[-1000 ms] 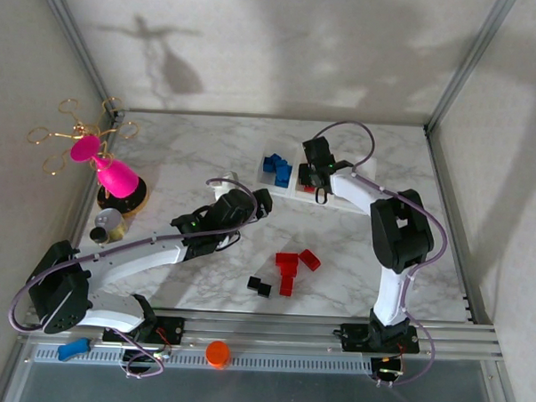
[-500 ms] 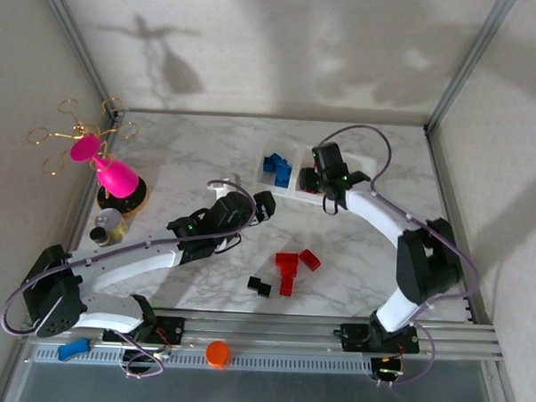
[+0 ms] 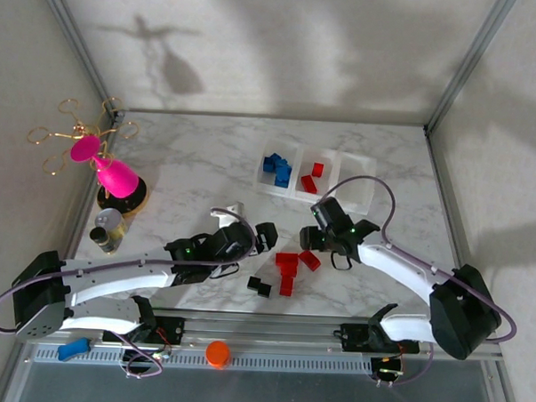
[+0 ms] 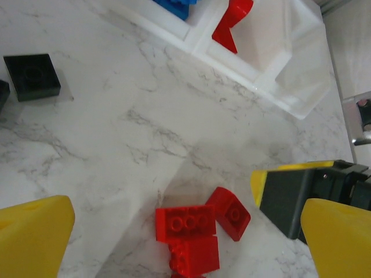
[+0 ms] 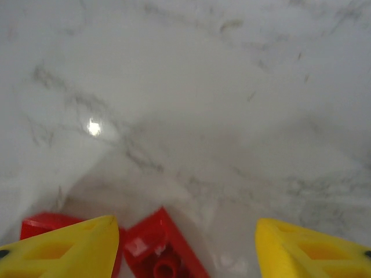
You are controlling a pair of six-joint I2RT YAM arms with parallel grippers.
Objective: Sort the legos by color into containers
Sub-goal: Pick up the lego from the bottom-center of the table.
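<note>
Beneath the right gripper [image 5: 186, 229], loose red legos [image 5: 159, 250], jaws apart

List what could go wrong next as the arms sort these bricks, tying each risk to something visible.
1. The left gripper and right gripper, both open, hang close together by the same loose red bricks; they might collide.
2. Those red bricks touch one another, so closing on one may knock or drag its neighbour.
3. The black bricks lie close beside the left arm and could get swept aside.
</note>
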